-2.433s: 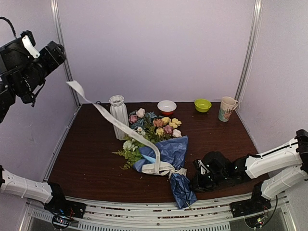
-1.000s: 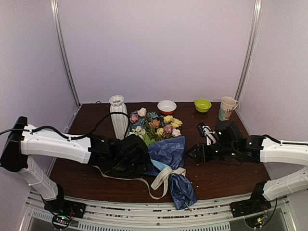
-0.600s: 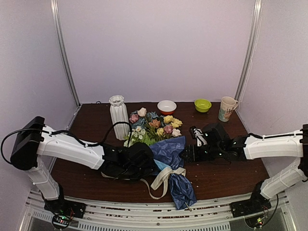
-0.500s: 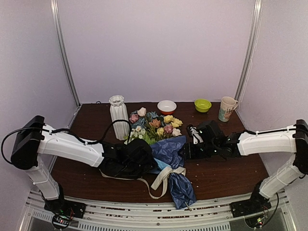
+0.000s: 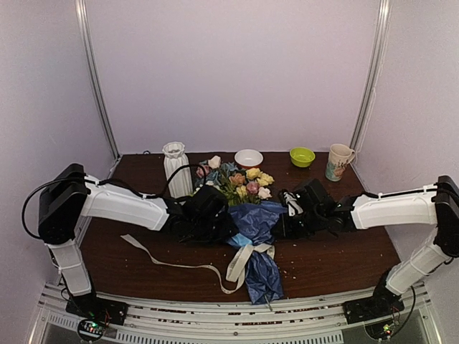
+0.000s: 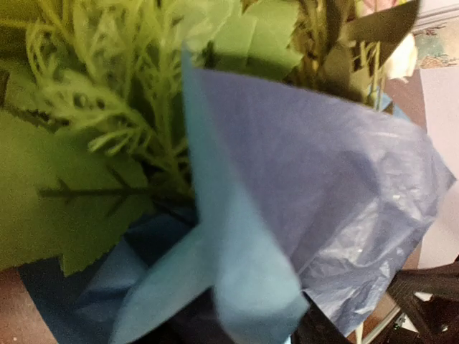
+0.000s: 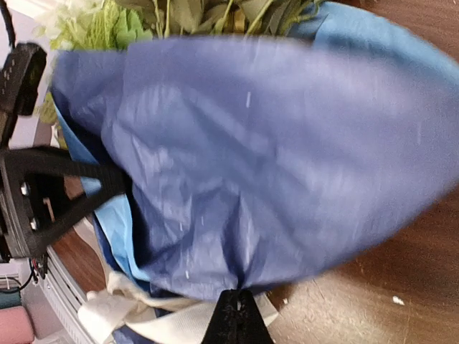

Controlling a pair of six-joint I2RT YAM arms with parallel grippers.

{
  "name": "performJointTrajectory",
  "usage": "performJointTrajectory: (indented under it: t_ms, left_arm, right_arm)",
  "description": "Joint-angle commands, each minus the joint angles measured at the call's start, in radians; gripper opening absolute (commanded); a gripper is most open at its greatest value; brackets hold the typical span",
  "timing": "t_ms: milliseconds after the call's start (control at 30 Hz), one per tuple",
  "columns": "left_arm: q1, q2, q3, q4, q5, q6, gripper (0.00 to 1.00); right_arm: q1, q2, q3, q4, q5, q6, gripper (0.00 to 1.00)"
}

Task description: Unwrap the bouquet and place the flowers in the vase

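The bouquet lay with its long axis running near-to-far, flowers at the far end, the right gripper clenched on its paper, while the left gripper was at the paper's left side.

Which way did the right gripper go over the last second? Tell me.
Yes, it moved. The right gripper went leftward, away from the patterned mug, up to the bouquet, fingers shut on its blue paper.

No text, label, brand, number or sign can be read in any view. The mug, far right of the vase, bears a coloured pattern, too small to tell whether it holds letters.
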State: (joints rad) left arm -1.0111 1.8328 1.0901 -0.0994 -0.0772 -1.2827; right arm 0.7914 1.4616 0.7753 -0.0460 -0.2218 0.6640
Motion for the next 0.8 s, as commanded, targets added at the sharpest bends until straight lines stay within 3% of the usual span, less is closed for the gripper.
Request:
performJointTrajectory:
  t_ms: [0, 100, 267, 367, 567, 633, 767]
  left_arm:
    - [0.059, 0.041, 0.083, 0.027, 0.03, 0.14, 0.51]
    - [0.091, 0.066, 0.138, -0.003, 0.023, 0.182, 0.51]
    - [0.102, 0.073, 0.25, -0.13, 0.006, 0.263, 0.52]
    - [0.078, 0.017, 0.242, -0.194, -0.003, 0.268, 0.54]
    - [-0.031, -0.107, 0.208, -0.353, -0.082, 0.306, 0.71]
    - [-0.071, -0.115, 0.214, -0.405, -0.092, 0.297, 0.78]
    - [-0.152, -0.114, 0.214, -0.419, -0.096, 0.229, 0.86]
  right_arm:
    - [-0.002, -0.111, -0.095, -0.005, -0.059, 0.028, 0.0]
    - [-0.003, -0.172, -0.123, 0.031, -0.084, 0.03, 0.02]
    - [-0.004, -0.214, -0.063, -0.018, -0.085, -0.042, 0.26]
    - [-0.005, -0.221, -0.022, -0.123, -0.042, -0.11, 0.35]
    - [-0.005, -0.298, -0.075, -0.17, -0.013, -0.341, 0.46]
    - [-0.006, -0.336, -0.118, -0.159, 0.019, -0.415, 0.67]
    - [-0.005, -0.408, -0.225, -0.043, 0.072, -0.533, 0.77]
